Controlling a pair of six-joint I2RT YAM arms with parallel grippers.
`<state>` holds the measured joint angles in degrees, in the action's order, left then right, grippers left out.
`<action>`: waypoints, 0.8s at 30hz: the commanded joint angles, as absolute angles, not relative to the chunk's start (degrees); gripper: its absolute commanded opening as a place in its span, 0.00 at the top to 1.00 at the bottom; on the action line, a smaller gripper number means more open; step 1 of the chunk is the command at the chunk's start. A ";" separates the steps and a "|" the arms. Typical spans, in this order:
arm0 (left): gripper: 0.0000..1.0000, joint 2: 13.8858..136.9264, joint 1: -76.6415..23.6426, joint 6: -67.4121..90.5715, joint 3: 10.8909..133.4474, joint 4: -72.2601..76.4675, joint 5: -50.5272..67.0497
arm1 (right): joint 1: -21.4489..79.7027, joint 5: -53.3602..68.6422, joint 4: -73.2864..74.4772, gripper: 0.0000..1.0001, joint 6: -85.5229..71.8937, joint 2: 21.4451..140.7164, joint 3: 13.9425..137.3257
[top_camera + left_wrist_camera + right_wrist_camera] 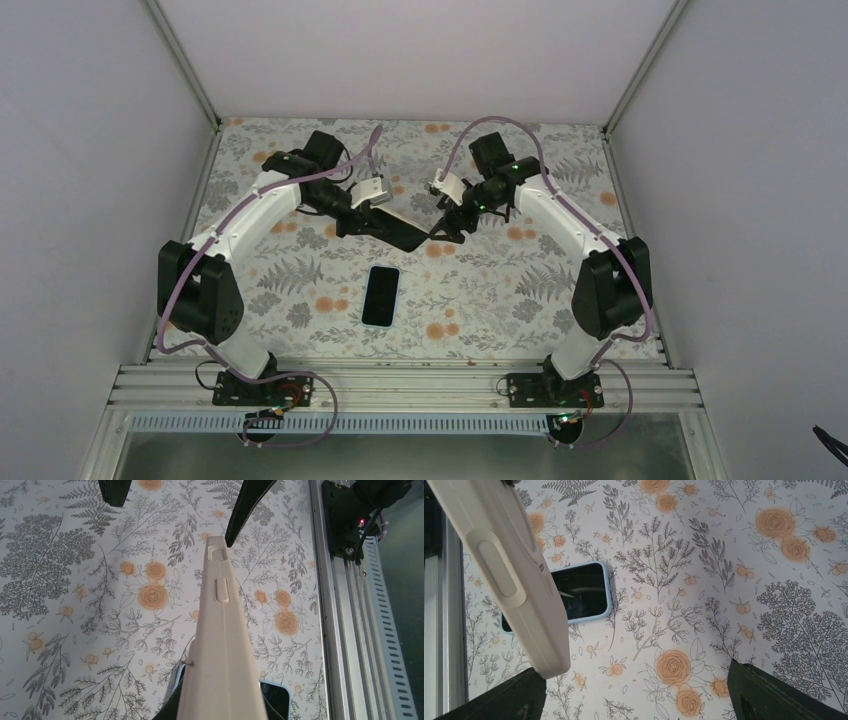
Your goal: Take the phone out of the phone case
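Clamping the phone case (222,645), the left fingers (167,712) hold its tip beside the spread right fingers (769,695), phone (381,296) lying nearby.

- phone (381,296) lies flat mid-table, bare floral table (480,300) on all four sides, nothing touching it; open from straight above
- case (397,233) is held in the air by the pinched left gripper (352,222), beyond the phone; it bars the lane between the two wrists
- right gripper (452,228) stands spread wide at the case's free end; one finger (240,515) just beside the case corner, contact unclear; rest of the gap is free
- arm links flank left and right table strips
- walls (90,150) close three sides, rail (400,385) bounds the near edge
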<state>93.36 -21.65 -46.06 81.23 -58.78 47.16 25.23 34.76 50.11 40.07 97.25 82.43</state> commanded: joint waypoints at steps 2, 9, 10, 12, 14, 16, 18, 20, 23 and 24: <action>0.98 92.20 -22.06 -48.00 82.07 -59.61 52.03 | 25.43 32.68 46.06 0.08 38.50 97.61 82.27; 0.98 92.02 -22.30 -48.75 81.96 -60.54 52.39 | 24.92 32.21 46.37 0.08 38.67 98.52 84.58; 0.98 92.02 -22.32 -48.84 82.00 -60.62 52.38 | 24.85 32.07 46.40 0.09 38.67 98.67 84.87; 0.98 92.08 -22.41 -49.08 81.99 -60.91 52.34 | 24.75 32.03 46.65 0.09 39.06 98.91 85.14; 0.98 92.20 -22.41 -49.21 81.94 -61.06 52.34 | 24.58 32.14 46.78 0.09 39.22 99.05 85.46; 0.98 92.28 -22.48 -49.31 82.00 -61.07 52.38 | 24.48 32.18 47.01 0.09 39.49 99.24 85.73; 0.98 92.32 -22.58 -49.44 82.00 -61.16 52.31 | 24.29 32.05 47.13 0.09 39.72 99.37 85.92; 0.98 92.37 -22.67 -49.64 82.00 -61.39 52.30 | 23.96 32.17 47.63 0.09 40.08 99.44 86.46; 0.98 92.38 -22.75 -49.81 82.00 -61.56 52.37 | 23.41 32.18 47.88 0.09 40.30 99.53 87.04; 0.98 92.33 -22.76 -50.02 82.00 -61.71 52.55 | 23.31 32.10 47.94 0.09 40.40 99.71 87.26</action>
<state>93.36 -21.61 -47.18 81.23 -58.63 46.48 24.97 33.85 51.55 39.86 98.76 84.44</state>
